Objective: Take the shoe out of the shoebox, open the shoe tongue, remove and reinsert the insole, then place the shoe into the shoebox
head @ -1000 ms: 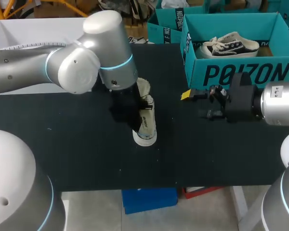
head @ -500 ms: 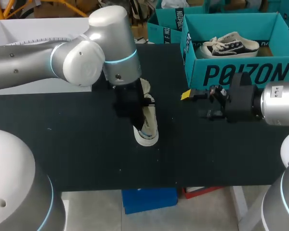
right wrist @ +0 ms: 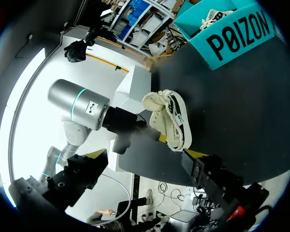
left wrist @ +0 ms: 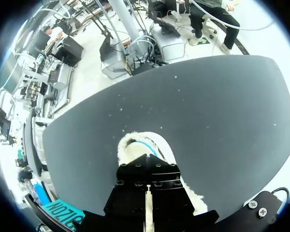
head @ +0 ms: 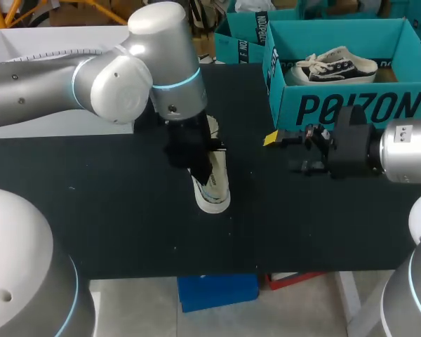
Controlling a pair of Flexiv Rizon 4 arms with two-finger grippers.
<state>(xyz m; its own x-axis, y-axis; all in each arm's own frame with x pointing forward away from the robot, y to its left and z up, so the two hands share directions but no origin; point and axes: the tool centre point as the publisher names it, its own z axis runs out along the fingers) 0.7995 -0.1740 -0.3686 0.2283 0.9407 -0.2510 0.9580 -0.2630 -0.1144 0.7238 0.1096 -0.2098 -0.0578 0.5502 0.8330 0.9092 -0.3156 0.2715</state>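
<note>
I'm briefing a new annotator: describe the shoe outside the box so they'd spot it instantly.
On the black table, left of the teal shoebox, a shoe lies beneath the left arm. It is cream with black side panels and frayed edges, like the black-and-white sneaker inside the box.

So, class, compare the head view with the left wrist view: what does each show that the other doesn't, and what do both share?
Only the head view shows the second shoe lying inside the shoebox, the right gripper open in front of that box, and the left arm itself. Only the left wrist view shows the light shoe close up, with its frayed white rim. Both show that light shoe, the black table, and the shoebox, though the wrist view catches only a corner of it.
</note>
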